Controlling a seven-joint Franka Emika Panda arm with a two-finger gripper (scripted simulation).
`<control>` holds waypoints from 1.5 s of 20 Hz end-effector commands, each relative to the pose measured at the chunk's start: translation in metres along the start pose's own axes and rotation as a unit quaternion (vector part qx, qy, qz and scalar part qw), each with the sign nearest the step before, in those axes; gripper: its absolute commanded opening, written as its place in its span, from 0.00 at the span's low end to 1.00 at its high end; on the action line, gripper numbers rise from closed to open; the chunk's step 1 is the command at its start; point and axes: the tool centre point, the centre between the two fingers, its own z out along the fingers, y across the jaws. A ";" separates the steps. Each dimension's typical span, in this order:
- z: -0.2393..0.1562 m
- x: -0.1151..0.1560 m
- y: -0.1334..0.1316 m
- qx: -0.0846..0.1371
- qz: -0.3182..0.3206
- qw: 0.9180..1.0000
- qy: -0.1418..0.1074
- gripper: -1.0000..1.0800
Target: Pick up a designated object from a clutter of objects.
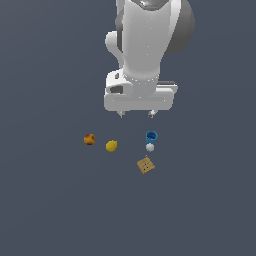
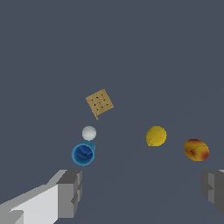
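Note:
The small blue cup (image 1: 151, 135) stands upright on the grey floor, mouth up; in the wrist view (image 2: 83, 154) I look into it. A tiny white ball (image 1: 150, 147) (image 2: 89, 132) touches or nearly touches it. A tan cracker-like box (image 1: 146, 165) (image 2: 99, 103), a yellow lemon (image 1: 111, 145) (image 2: 156, 136) and a red-yellow apple (image 1: 89, 139) (image 2: 196, 150) lie around. My gripper (image 1: 136, 114) (image 2: 142, 190) hangs open and empty above the floor, behind the objects, both fingertips still high up and short of the cup.
The grey floor (image 1: 50, 200) spreads flat on all sides. The white arm body (image 1: 145, 50) hides the ground behind the objects in the exterior view.

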 end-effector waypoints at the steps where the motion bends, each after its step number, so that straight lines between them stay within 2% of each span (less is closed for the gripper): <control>1: 0.011 0.000 -0.005 -0.001 0.005 1.000 0.001 0.96; 10: 0.073 -0.008 -0.034 -0.002 0.037 0.999 0.008 0.96; 20: 0.153 -0.037 -0.073 0.002 0.080 0.997 0.017 0.96; 30: 0.195 -0.062 -0.093 0.007 0.104 0.994 0.020 0.96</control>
